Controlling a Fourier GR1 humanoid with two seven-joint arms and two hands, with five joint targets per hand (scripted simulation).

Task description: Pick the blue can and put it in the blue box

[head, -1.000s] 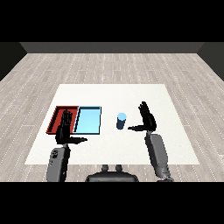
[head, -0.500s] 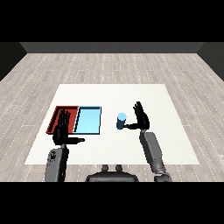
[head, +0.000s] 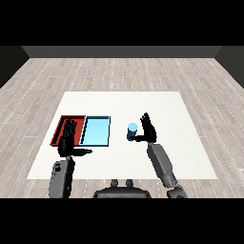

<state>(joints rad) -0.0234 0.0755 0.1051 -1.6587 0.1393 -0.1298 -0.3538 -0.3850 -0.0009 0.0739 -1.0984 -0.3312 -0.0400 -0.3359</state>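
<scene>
Since a second ago the right hand (head: 148, 128) has slid leftward across the table (head: 167, 105) and come up against the can (head: 132, 132); earlier it stood well off to the can's right. Its fingers point up and stay fairly straight, spread a little, with the thumb reaching toward the can's lower part. From where I stand the palm is just beside the can, perhaps touching, but nothing has curled round it. The grey forearm runs down and right from that hand toward the near table edge.

Nearer to me on the other side, the left hand (head: 67, 142) has hardly shifted. It hovers over the near edge of the red tray (head: 61, 125), fingers straight and upright, thumb stuck out to the right toward the blue tray (head: 96, 131). It holds nothing.

Farther in, the can stands upright on the white tabletop, well to the right of the blue tray and outside both trays. It has not moved from its earlier spot. Both trays lie side by side, touching, red on the left and blue on the right. Beyond the table, grey plank floor (head: 119, 71) stretches to a dark wall.
</scene>
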